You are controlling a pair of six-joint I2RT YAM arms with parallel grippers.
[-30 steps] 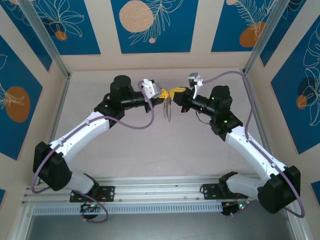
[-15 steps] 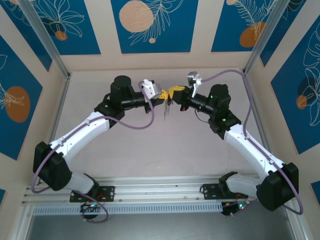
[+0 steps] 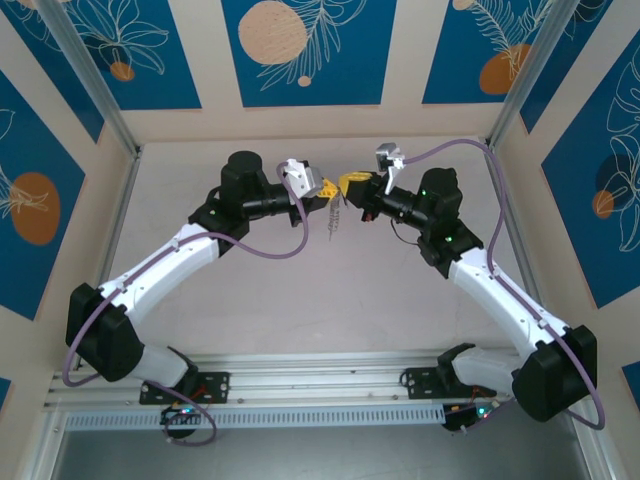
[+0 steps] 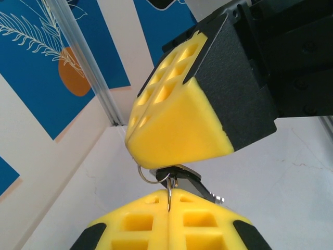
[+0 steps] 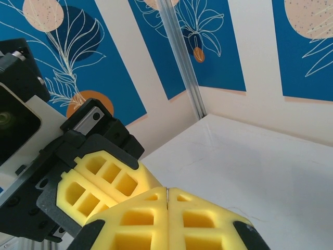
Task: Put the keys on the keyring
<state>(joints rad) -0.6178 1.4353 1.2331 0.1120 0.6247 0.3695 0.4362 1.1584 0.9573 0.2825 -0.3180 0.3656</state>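
1. My left fingers (image 4: 148,213) were pressed together, with a thin strip of metal standing edge-on in their seam. I took it for part of the keyring (image 3: 335,218), so I judged them clamped on it.
2. My right fingers (image 4: 177,122) were also together, tip to tip against the left ones. I could not tell whether they pinched anything.
3. From above, both sets met in mid-air over the far half of the counter (image 3: 300,290). The keyring dangled just below the meeting point, long axis hanging down, clear of the surface.
4. The key (image 4: 174,176) sat in the narrow gap between the two sets of tips. Its small black head was tucked under the right fingers, directly above the left seam. Its silvery blade ran down and away to the right.
5. A fine wire loop (image 4: 147,176) curled out just beside the key's head, touching or nearly touching it. The coming move turned on that relation: the head's hole had to meet the wire. Both arms were equally near, so I judged only a slight twist was needed.
6. The pads were soft yellow foam, blocky with square cut-outs. The metal was thin, hard and slippery, and likely to pivot in the foam.
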